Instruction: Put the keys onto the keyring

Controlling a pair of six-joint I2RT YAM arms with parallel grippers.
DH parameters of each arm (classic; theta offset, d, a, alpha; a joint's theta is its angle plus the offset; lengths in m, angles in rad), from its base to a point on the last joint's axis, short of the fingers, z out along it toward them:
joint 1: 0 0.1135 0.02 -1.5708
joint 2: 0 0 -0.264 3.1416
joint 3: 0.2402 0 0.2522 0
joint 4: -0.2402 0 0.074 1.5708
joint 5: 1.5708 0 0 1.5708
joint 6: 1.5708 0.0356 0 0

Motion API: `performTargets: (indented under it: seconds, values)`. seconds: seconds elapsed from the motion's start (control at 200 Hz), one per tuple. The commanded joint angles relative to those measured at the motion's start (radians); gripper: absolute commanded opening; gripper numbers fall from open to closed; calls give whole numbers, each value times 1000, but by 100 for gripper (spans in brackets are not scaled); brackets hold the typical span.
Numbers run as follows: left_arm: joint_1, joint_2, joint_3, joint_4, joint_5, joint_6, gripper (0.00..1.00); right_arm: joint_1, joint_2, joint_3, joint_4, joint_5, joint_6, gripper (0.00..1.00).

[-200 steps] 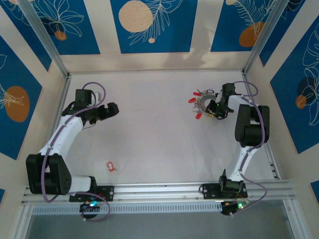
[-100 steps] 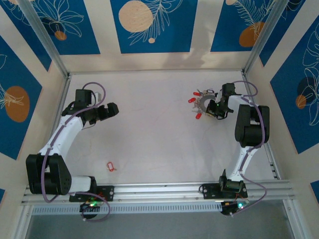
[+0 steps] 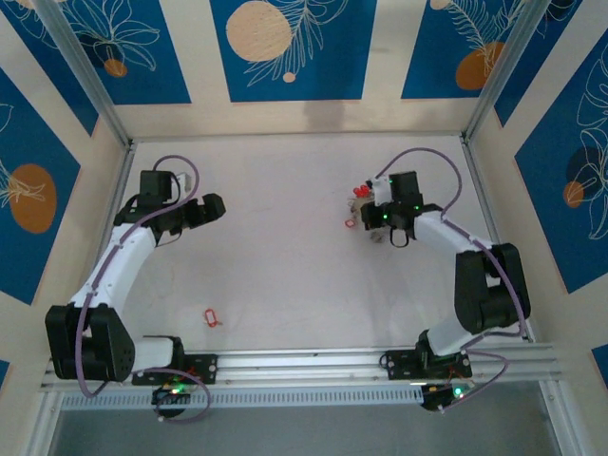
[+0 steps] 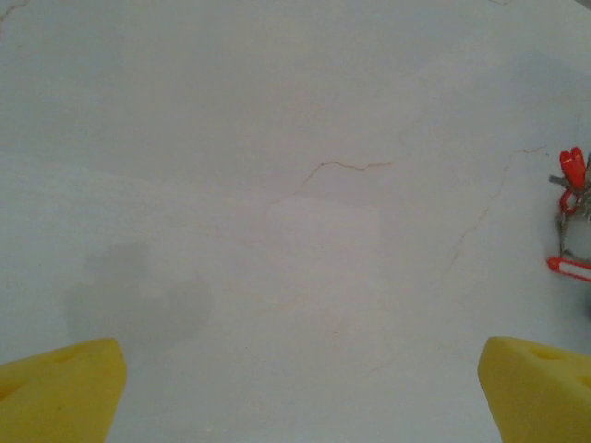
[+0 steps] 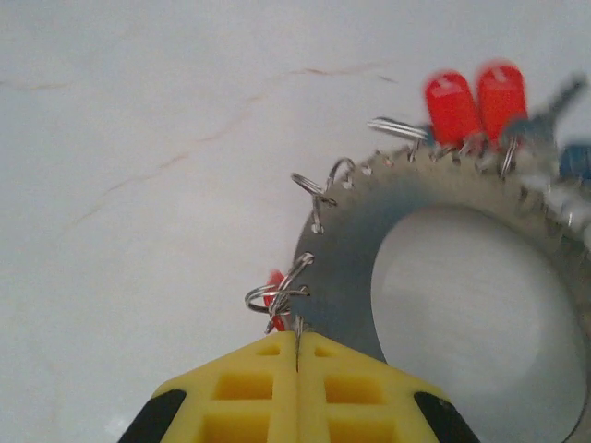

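The keyring [image 5: 342,268] is a flat grey metal ring with a hollow centre, fringed with small wire loops and red-tagged keys [image 5: 476,101]. My right gripper [image 5: 297,346] is shut on its near edge, the metal pinched between the yellow fingertips. From above, the right gripper [image 3: 377,224] hangs over the table's right-centre, red tags [image 3: 360,193] sticking out beside it. One loose key with a red tag [image 3: 211,316] lies near the front left. My left gripper [image 3: 215,207] hovers open over bare table, its yellow fingertips [image 4: 55,392] wide apart.
The white tabletop [image 3: 285,256] has faint cracks. Aluminium rails [image 3: 313,366] run along the near edge and the side walls close in the workspace. In the left wrist view red tags [image 4: 571,171] show at the right edge.
The right arm has swung left and unfolded, dragging the keyring with it from the far right toward the centre. Its jaws finished closing on the ring. The left arm has barely moved.
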Motion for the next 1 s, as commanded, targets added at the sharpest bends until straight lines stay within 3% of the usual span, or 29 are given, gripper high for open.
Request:
performTargets:
  seconds: [0.0, 0.34, 0.43, 0.63, 0.715, 0.86, 0.995]
  values:
    - [-13, -43, -10, 36, 30, 5, 98, 47, -62, -27, 83, -33, -147, 0]
    - [-78, -179, -84, 208, 176, 68, 94, 171, -215, -121, 167, -280, -330, 0]
    - [-110, -198, -96, 231, 176, 91, 91, 187, -258, -148, 207, -312, -324, 0]
    - [-189, -209, -101, 281, 297, 189, 82, 191, -297, -189, 252, -395, -343, 0]
    - [-266, -214, -110, 323, 316, 293, 79, 191, -301, -206, 266, -418, -358, 0]
    - [-449, -193, -102, 362, 340, 645, 77, 185, -295, -247, 317, -492, -409, 0]
    - [-524, -98, -122, 453, 363, 774, 64, 177, -299, -280, 378, -575, -425, 0]
